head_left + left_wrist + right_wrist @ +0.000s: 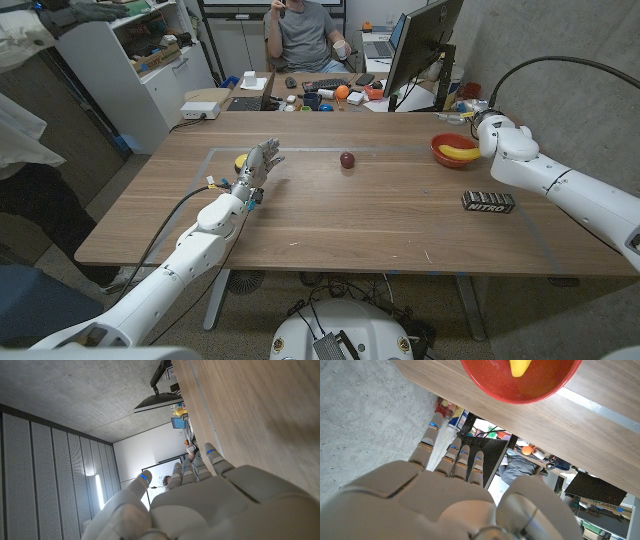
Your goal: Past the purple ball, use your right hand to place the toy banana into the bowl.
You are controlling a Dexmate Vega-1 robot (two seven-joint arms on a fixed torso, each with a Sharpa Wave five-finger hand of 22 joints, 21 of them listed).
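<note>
The toy banana is lying inside the red bowl, which is sitting on the counter toward its far right side; in the right wrist view the banana's yellow end is showing against the bowl's inner wall. The right hand is hovering just beside the bowl's right rim, holding nothing, its fingers reaching out straight and spread with gaps between them. The purple ball is resting near the counter's middle, well apart from the bowl and to its left. The left hand is standing near the counter's left part with fingers spread and empty, a small yellow object sitting just behind it. A black packet lettered NITRO is lying nearer the front edge, below the right forearm. Judged from this arrangement, the placing step appears complete; the next move is calling for the right hand to draw clear of the bowl without nudging its rim.
</note>
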